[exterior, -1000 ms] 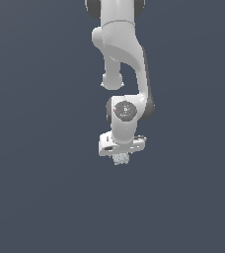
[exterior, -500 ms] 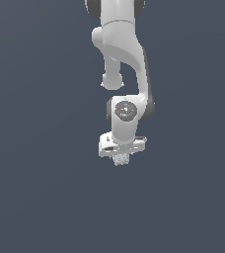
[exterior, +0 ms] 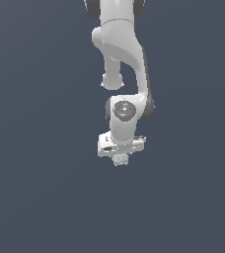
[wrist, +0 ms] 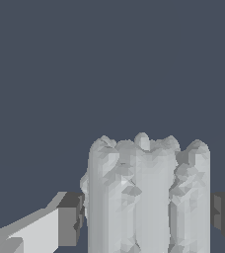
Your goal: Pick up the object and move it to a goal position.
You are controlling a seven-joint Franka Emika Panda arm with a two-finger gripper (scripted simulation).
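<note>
In the exterior view the arm (exterior: 119, 59) comes down from the top centre of the frame and ends a little below the middle. The gripper (exterior: 120, 157) points down, and the block (exterior: 120, 159) sticks out just under its white bar, slightly to the exterior view's left of the bar's middle. The block is pale, lumpy and much narrower than the bar.

In the wrist view the block (wrist: 146, 195) fills the space between the two dark fingers (wrist: 69, 219), which touch it on both sides. So the gripper is clenched on the block. The background is plain dark grey-blue in both views, and I cannot tell if the block touches any surface.
</note>
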